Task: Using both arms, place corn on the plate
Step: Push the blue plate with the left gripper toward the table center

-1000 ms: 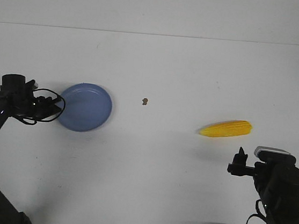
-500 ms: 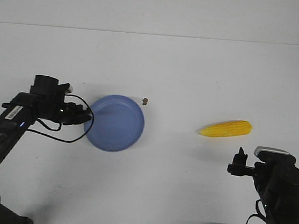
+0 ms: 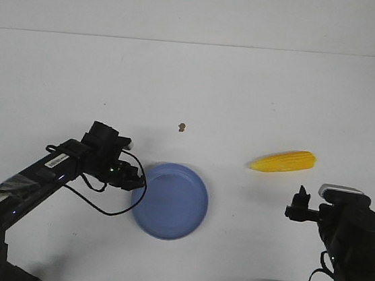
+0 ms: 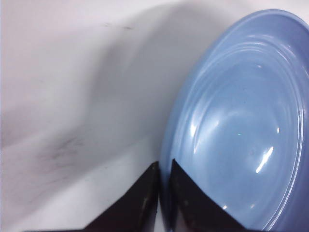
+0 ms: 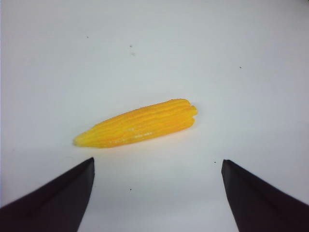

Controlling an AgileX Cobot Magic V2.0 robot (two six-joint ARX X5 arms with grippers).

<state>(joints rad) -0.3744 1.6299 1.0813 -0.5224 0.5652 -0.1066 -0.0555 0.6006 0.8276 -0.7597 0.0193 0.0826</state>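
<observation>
Corn [image 3: 284, 161] lies flat on the white surface [image 3: 248, 86], right of centre, well apart from the plate [image 3: 170, 201]. Left fingers [image 4: 159, 198] are pinched tight on the plate's near rim (rim sandwiched between the two tips). Plate sits front-centre. Right fingers [image 5: 157, 193] are spread wide, holding nothing, with the corn ahead of them, not touching. Small brown speck [image 3: 182, 126] sits mid-surface.

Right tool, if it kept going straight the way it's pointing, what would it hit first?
Most likely the corn. In the wrist view it lies on the table ahead of the open right tool, untouched; depth is uncertain.
</observation>
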